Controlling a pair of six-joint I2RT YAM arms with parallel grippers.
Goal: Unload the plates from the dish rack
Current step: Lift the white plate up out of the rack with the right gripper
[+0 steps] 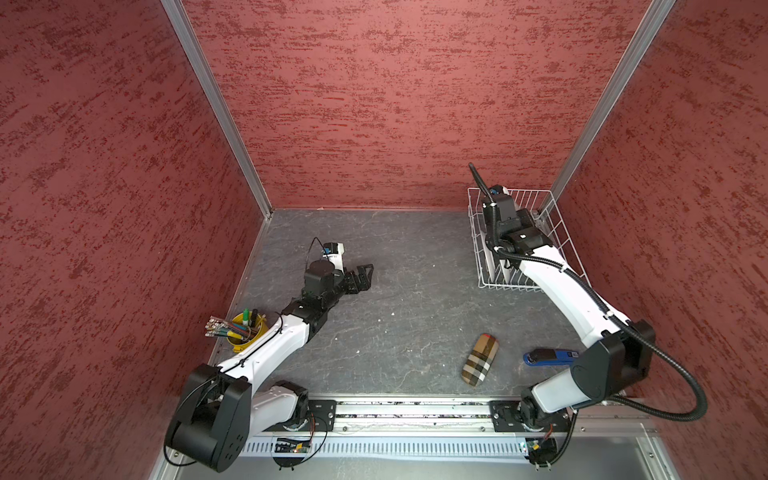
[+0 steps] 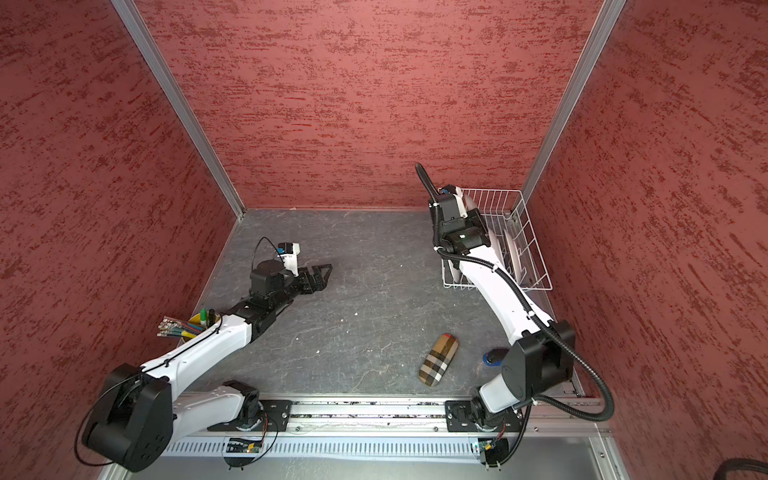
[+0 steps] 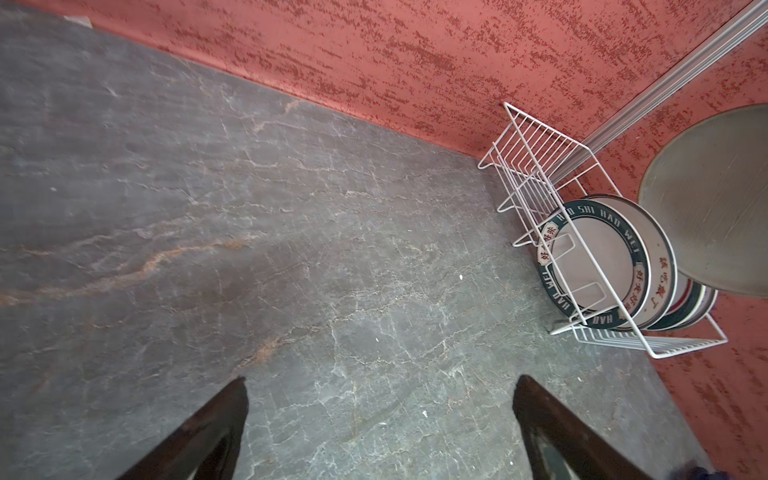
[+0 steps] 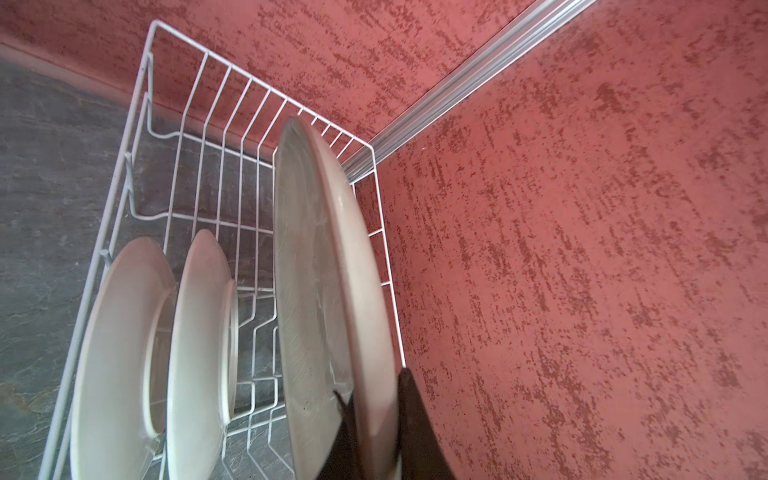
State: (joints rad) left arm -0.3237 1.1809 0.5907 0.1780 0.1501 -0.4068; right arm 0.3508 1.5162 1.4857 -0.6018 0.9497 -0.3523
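Right gripper [image 4: 376, 411] is up above the rack [image 3: 540, 164], which sits at 2 o'clock on the table, tight in the far corner. Its fingers are pinched shut on the rim of the grey plate [image 4: 316, 270], one on the face and one on the back. From the left wrist view that plate hangs edge-up and higher than the rest. I can't tell whether its bottom edge is clear of the prongs.

Left gripper [image 3: 380, 380] hovers over bare table [image 3: 249, 228] at about 10 o'clock, fingers spread wide and holding nothing.

The other plates stand upright in the near end of the rack. Two pale backs [image 4: 124, 353] show to the right wrist, and the lettered plate [image 3: 598, 262] is outermost, facing the left arm.

Here's how I read the handling. This is stiff, glazed ware with no give, so the pads grip by friction alone and the surface looks slick. It is probably heavy for a rim pinch, and with the hold at one edge the plate will want to swing like a pendulum. It could chip or crack on the wire or the wall, and that wall is just beside it at 3 o'clock.

The best hold is the top of the rim, deep enough that the pads reach past the lip. For the packed plates, I'd slide one finger into the gap between neighbours.
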